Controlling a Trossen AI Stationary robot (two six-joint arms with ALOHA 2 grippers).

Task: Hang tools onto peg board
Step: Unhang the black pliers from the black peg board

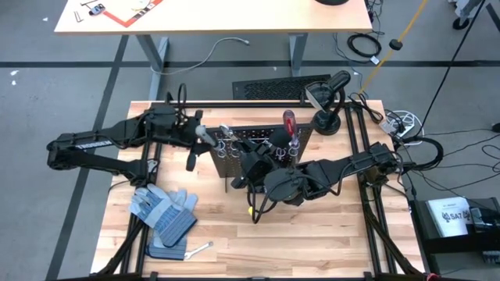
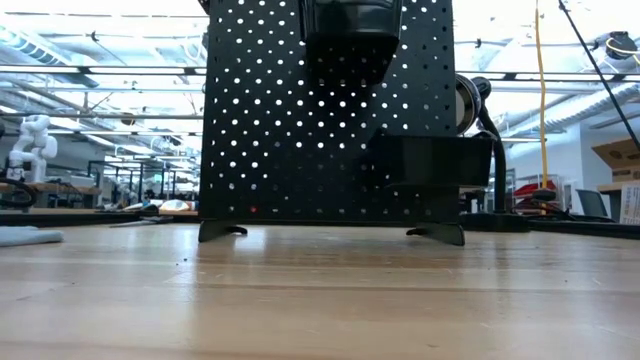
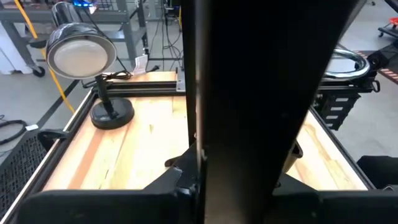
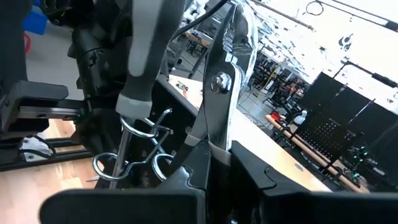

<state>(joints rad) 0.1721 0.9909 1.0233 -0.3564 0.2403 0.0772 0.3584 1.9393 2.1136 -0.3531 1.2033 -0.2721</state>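
Pliers [image 4: 225, 81] were clamped in right gripper [image 1: 251, 160] fingers at peg board [image 2: 330, 110] rings [image 4: 134, 163]; left gripper [image 1: 193, 146] fingers' state couldn't be told, at the board's edge.

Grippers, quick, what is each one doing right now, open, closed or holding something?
Left gripper: at the upright black perforated peg board; can't tell whether it's open, closed or holding.
Right gripper: closed on the black-and-silver pliers by the silver rings.

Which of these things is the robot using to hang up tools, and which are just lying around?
For the job:
peg board
red screwdriver, standing in the board
grey screwdriver, in a ring
pliers, in the right pincer
wrench, on the table
left pincer, by the board

Just lying about:
work gloves
desk lamp
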